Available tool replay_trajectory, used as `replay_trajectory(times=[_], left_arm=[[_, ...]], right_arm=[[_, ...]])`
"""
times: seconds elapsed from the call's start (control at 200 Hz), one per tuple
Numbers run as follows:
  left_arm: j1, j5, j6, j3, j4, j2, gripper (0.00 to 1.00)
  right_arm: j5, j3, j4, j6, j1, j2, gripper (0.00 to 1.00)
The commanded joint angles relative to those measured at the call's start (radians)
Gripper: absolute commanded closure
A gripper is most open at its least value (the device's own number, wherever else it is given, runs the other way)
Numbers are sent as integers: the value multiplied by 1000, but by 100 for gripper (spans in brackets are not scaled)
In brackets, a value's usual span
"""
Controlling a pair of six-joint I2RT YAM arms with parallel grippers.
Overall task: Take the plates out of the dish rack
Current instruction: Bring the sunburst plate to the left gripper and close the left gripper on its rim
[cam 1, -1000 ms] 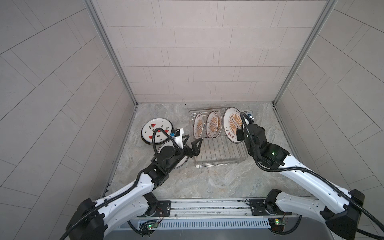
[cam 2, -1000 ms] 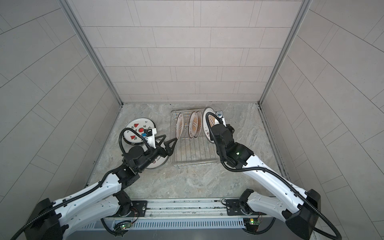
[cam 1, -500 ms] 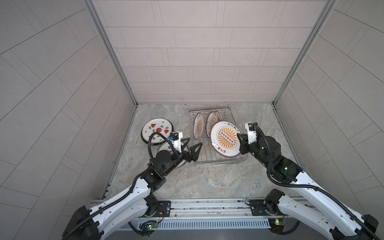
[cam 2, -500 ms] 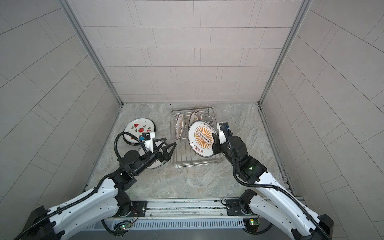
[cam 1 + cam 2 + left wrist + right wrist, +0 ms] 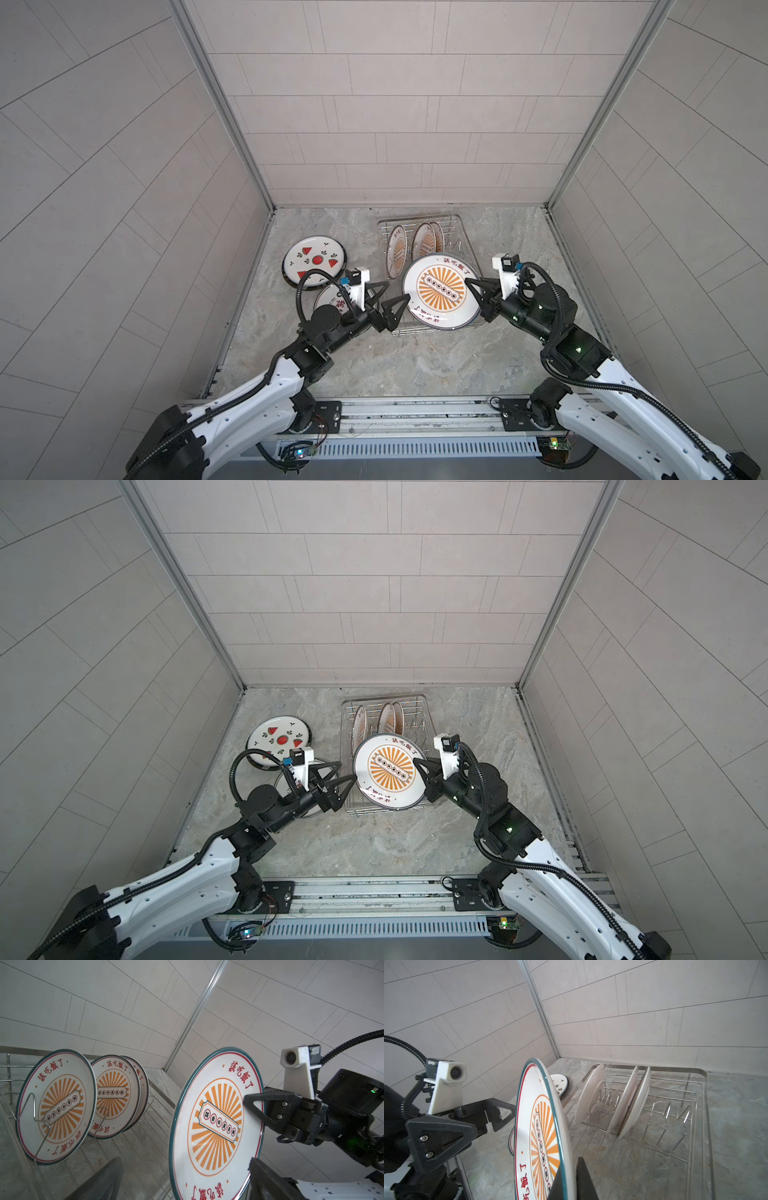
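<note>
- The right gripper is clamped on the right rim of a sunburst plate, one finger across the printed face and the other behind it.
- That plate hangs clear of the wires above the near end of the dish rack. It is tipped up on edge, with its orange rays and red characters facing the left arm.
- The left gripper has its jaws spread wide right at the plate's left rim. I cannot tell whether either finger touches the rim.
- Three more sunburst plates stand upright in the far half of the rack. One stands alone on the left, and a pair lean close together just beside it.
- The right part of the rack shows bare prongs.
- A watermelon plate lies flat on the marbled grey desk, left of the rack.
- A plate with red characters lies nearer, partly hidden under the left arm.
</note>
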Motion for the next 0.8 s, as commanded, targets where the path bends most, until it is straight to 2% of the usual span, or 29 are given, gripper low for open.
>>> replay_trajectory(times=[0.0, 0.08, 0.245, 0.29, 0.345, 0.385, 0.56, 0.796], left_arm=[[-4, 33, 4, -7, 35, -24, 0], [-4, 62, 1, -6, 41, -18, 0], [-5, 121, -16, -14, 108, -1, 2], [-4, 128, -21, -14, 123, 6, 10], [-4, 144, -27, -14, 135, 19, 26], [-4, 163, -33, -12, 141, 29, 33], [-4, 220, -61, 19, 97, 62, 50], [-4, 212, -67, 16, 73, 62, 74]], right_arm=[[-134, 10, 146, 30, -6, -6, 92], [-182, -21, 173, 34, -6, -8, 93], [-198, -37, 189, 26, -6, -28, 93], [-203, -37, 190, 26, -6, -24, 92], [-205, -35, 190, 23, -6, -18, 92], [-200, -35, 187, 19, -6, -13, 92], [-185, -30, 185, 9, -6, 2, 92], [-177, -23, 186, 5, -8, 31, 92]])
